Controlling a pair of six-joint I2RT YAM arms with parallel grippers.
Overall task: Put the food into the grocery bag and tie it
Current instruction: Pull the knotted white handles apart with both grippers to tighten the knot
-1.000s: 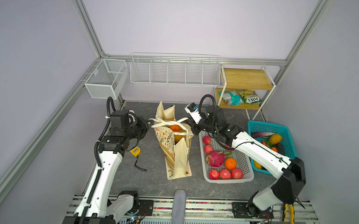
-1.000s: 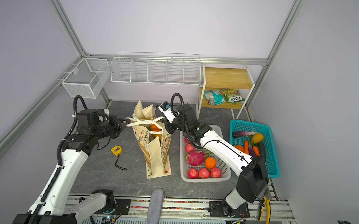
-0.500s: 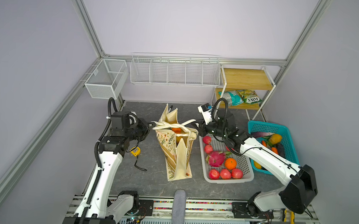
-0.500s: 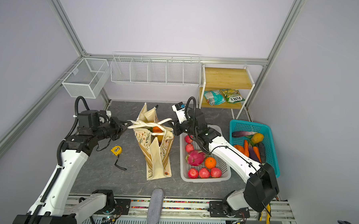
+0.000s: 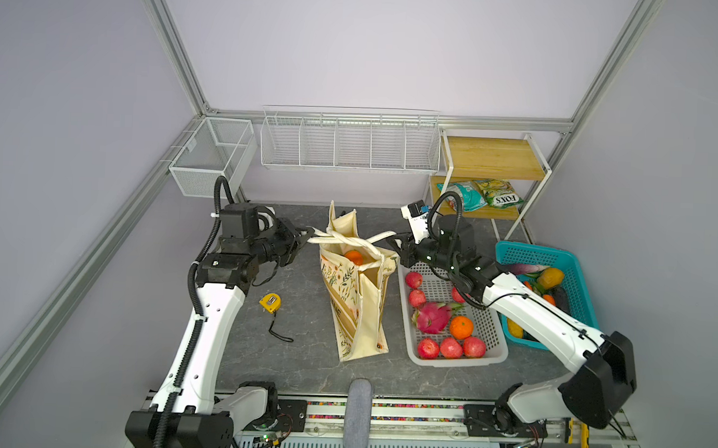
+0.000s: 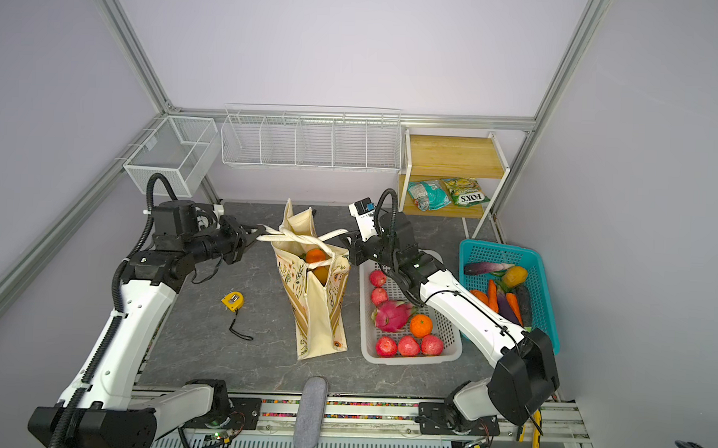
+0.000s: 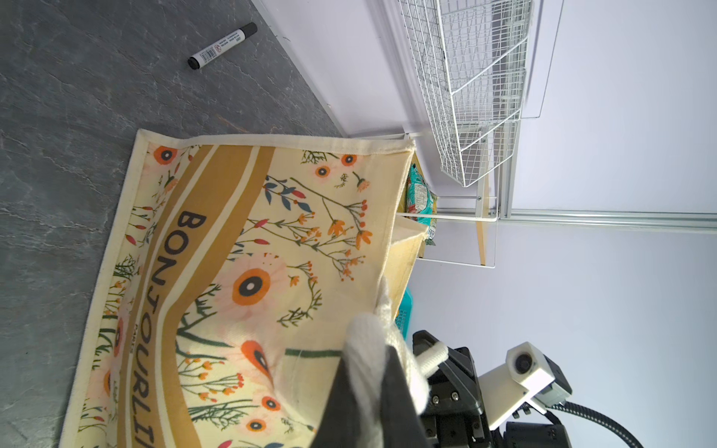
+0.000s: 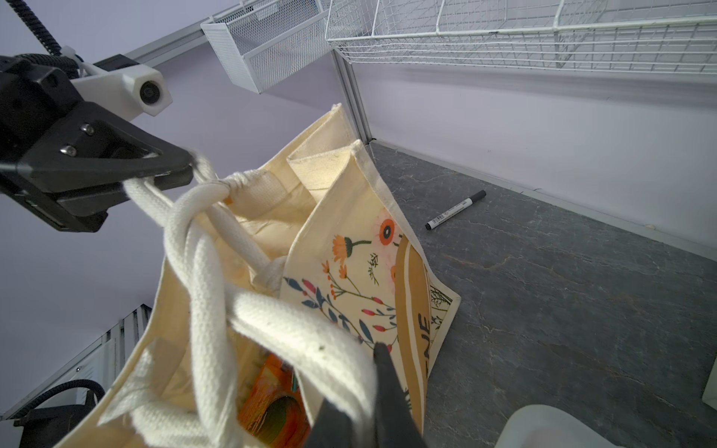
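The cream floral grocery bag (image 5: 360, 304) (image 6: 322, 315) stands upright mid-table. Its two white rope handles (image 5: 350, 242) (image 8: 201, 267) are crossed in a twist over the open mouth. My left gripper (image 5: 309, 236) (image 6: 261, 233) (image 7: 368, 388) is shut on one handle end, left of the bag. On the bag's right, my right gripper (image 5: 394, 245) (image 6: 346, 239) (image 8: 364, 395) is shut on the other handle. Inside the bag, food shows: an orange fruit (image 5: 353, 257) (image 6: 316, 256) and an orange-red packet (image 8: 271, 403).
A white basket (image 5: 497, 356) of red and orange fruit sits right of the bag, then a teal basket (image 5: 572, 259) of vegetables. Two snack packets (image 5: 479, 195) lie on the wooden shelf. A yellow tape measure (image 5: 269, 303) and a black marker (image 8: 456, 209) lie on the table.
My right gripper has drawn its handle from above the bag's mouth out to the right. The left gripper has risen a little. The crossed handles now run straighter between the two grippers.
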